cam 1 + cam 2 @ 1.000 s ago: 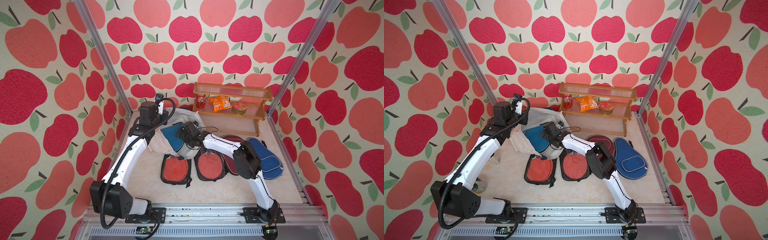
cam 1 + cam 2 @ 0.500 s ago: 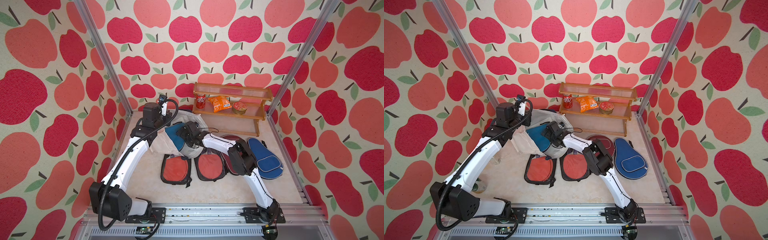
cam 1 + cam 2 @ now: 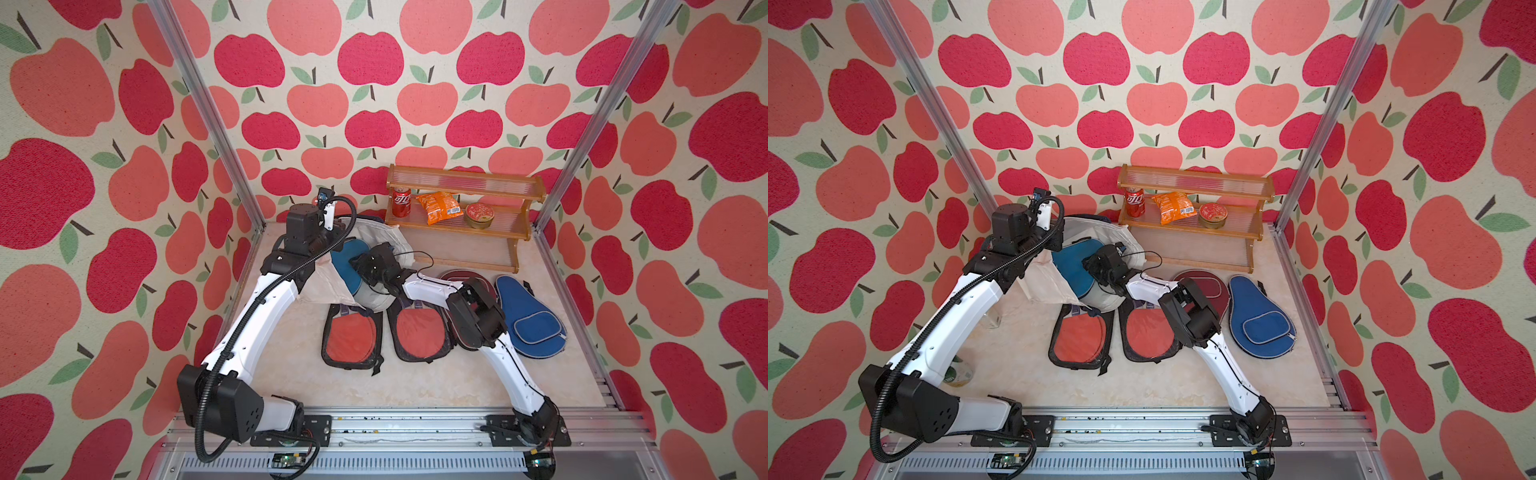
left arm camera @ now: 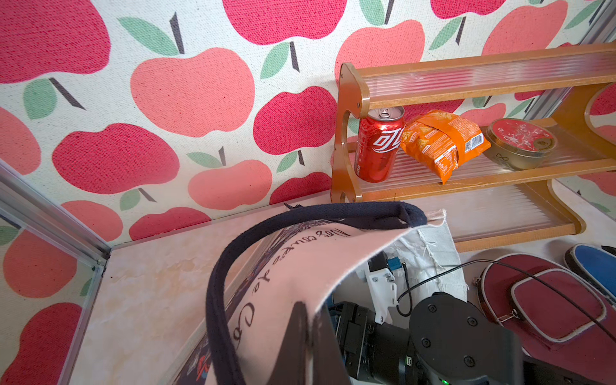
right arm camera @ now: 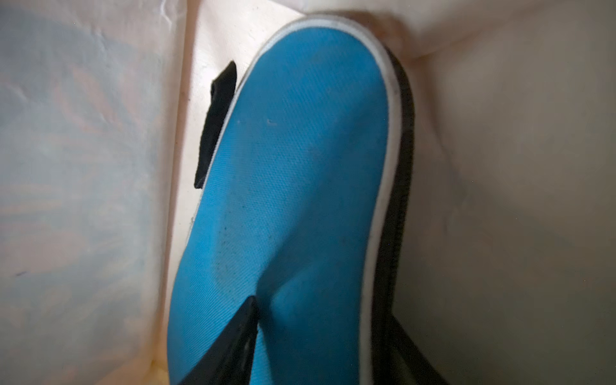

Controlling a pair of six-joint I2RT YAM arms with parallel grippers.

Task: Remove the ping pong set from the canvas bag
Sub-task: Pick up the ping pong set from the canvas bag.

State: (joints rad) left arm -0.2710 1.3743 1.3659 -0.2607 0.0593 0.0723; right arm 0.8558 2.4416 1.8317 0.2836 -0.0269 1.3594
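Change: over the last second the right arm's elbow has swung a little toward the canvas bag [image 3: 324, 286], and the right gripper [image 5: 321, 320] has settled deeper into the bag's mouth.
Right gripper: its jaws straddle the teal-blue cover [image 5: 300, 166], with 1 finger on the blue face and 1 behind the black edge. They are still closing on it.
Left gripper: the left gripper [image 4: 305, 316] is pressed together on the bag's rim, beside the navy handle [image 4: 216, 300], and holds the mouth up and open.
Teal-blue cover: it lies inside the bag against the cloth wall. Part of it shows in the mouth in both top views.
Already out: 1 red-and-black case [image 3: 351, 338] lies just beside a matching red-and-black case [image 3: 417, 332]. The maroon cover [image 3: 461, 276] and the dark blue cover [image 3: 528, 316] lie flat next to them.
Meaning: 4 of 5 pieces appear to be out. This grip likely opens the last withdrawal, a pull out through the held-open mouth.
Surface: the table [image 3: 374, 386] is pale and marbled, and bare toward the metal rail [image 3: 415, 419].
Room: apple-print walls [image 3: 370, 58] stand on 3 sides. A wooden rack [image 3: 465, 183] at the back holds a red can [image 3: 401, 202], an orange snack packet [image 3: 440, 208] and a round tin [image 3: 480, 214].
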